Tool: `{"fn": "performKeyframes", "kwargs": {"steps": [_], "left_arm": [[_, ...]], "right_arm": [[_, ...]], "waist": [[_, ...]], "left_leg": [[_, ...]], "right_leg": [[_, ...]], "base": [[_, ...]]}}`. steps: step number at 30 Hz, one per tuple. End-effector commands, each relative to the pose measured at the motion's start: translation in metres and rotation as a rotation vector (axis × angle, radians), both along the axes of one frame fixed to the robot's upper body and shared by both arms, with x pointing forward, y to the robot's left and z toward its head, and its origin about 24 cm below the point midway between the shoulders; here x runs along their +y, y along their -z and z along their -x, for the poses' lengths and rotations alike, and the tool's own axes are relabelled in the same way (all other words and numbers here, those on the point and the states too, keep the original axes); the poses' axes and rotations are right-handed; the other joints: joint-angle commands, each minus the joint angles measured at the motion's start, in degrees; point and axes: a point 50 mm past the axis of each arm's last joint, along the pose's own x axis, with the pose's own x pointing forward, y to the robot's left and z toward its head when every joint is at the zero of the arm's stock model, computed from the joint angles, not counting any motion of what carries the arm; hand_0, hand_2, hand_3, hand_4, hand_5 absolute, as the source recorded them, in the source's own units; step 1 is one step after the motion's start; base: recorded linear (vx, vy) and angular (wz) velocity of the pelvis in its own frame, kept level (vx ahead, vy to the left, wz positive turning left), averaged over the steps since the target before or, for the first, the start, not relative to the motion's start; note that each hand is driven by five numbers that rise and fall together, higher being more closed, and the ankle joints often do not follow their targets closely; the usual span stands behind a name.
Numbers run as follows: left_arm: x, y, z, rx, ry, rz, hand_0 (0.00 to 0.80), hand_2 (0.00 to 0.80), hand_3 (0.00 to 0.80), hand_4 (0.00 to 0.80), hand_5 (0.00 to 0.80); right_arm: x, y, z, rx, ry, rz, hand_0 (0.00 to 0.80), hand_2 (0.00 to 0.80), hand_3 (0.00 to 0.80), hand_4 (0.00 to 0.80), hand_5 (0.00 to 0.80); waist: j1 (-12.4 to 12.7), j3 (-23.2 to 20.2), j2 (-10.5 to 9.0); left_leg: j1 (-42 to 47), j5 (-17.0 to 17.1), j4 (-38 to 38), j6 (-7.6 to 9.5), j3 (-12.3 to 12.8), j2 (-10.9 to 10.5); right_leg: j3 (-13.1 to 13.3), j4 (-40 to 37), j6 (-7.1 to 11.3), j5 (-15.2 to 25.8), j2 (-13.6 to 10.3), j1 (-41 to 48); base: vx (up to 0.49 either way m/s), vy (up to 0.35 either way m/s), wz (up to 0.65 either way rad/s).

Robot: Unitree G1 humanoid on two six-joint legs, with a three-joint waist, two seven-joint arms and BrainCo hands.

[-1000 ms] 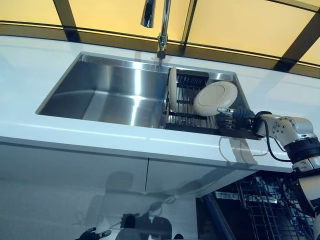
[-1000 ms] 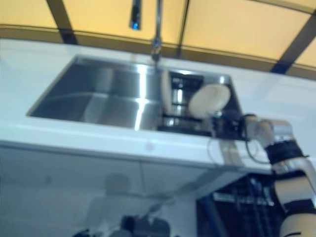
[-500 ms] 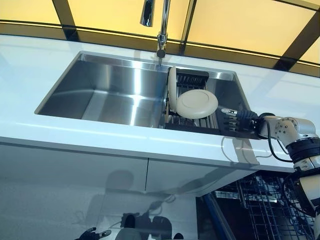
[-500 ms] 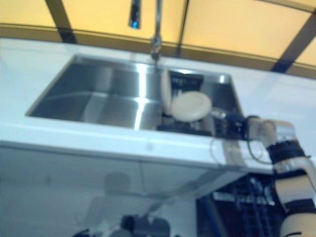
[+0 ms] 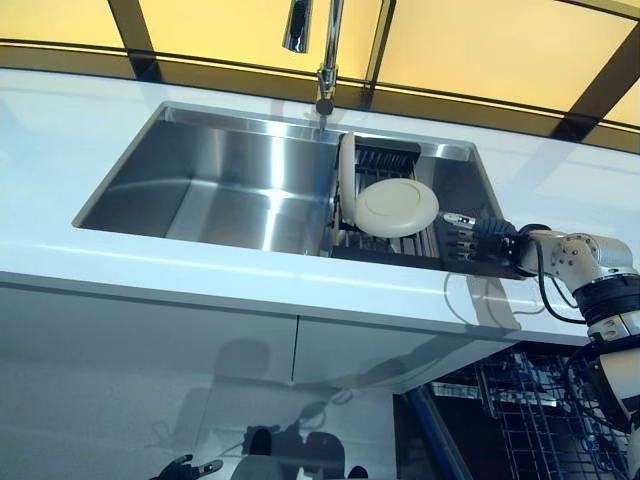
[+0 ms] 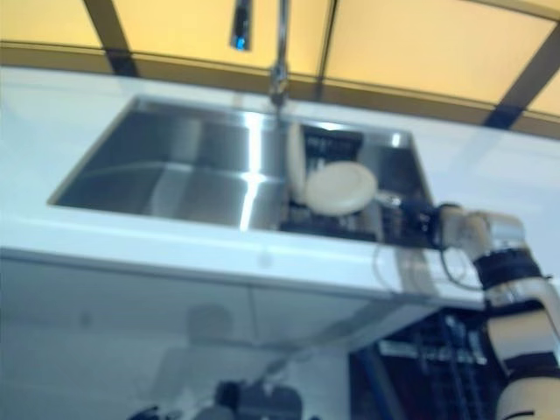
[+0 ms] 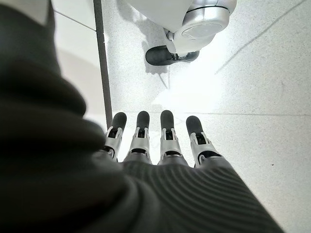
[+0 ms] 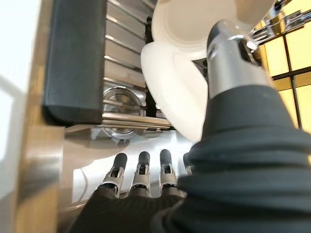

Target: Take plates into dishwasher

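Two white plates stand in the dark drying rack (image 5: 385,240) in the sink's right part. One plate (image 5: 346,180) is upright on edge at the rack's left. The other plate (image 5: 397,208) leans against it, tilted, its underside facing me. My right hand (image 5: 470,238) hovers just right of the leaning plate, open and apart from it. In the right wrist view its fingers (image 8: 141,170) are straight over the sink, with the leaning plate (image 8: 177,94) past the thumb. My left hand (image 7: 160,141) hangs open over the floor, holding nothing.
The steel sink basin (image 5: 210,185) lies left of the rack, with a tap (image 5: 322,60) behind it. A white counter (image 5: 250,275) runs along the front. The dishwasher's wire rack (image 5: 530,420) stands pulled out below at the right.
A second ago the plate stood against my right hand's fingertips; it has since tipped left onto the upright plate. My right hand has let go and stays at the rack's right.
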Motion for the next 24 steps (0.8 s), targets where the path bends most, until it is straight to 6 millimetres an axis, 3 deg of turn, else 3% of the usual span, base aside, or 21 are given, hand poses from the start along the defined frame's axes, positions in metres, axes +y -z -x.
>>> {"fn": "performKeyframes", "kwargs": {"steps": [1, 16, 24], "left_arm": [[0.003, -0.004, -0.012, -0.031, 0.045, -0.006, 0.0, 0.0, 0.0, 0.0, 0.0], [0.003, -0.007, -0.017, -0.095, 0.028, 0.007, 0.0, 0.0, 0.0, 0.0, 0.0], [0.002, -0.009, -0.022, -0.13, 0.023, 0.015, 0.0, 0.0, 0.0, 0.0, 0.0]], "right_arm": [[0.004, -0.063, -0.018, -0.232, 0.016, -0.034, 0.0, 0.0, 0.0, 0.0, 0.0], [0.015, -0.084, -0.025, -0.326, 0.044, -0.02, 0.0, 0.0, 0.0, 0.0, 0.0], [0.014, -0.081, -0.025, -0.306, 0.06, 0.011, 0.0, 0.0, 0.0, 0.0, 0.0]], "waist": [[2.5, -0.4, -1.12], [4.0, 1.9, -0.84], [4.2, 3.8, -0.97]], "left_leg": [[1.3, -3.1, -0.2, -1.29, 0.3, 1.8], [-0.3, -2.7, -0.2, -1.14, -1.2, 1.5], [-1.4, -2.2, -0.2, -1.06, -1.8, 1.7]], "right_leg": [[-1.3, 0.1, 3.95, 2.2, -3.7, -0.8], [-2.1, 0.6, 3.99, 2.5, -4.1, -1.7], [-2.0, 1.2, 3.89, 2.7, -4.0, -2.8]], "base": [[0.0, 0.0, 0.0], [0.011, 0.005, 0.07], [-0.01, -0.01, 0.07]]}}
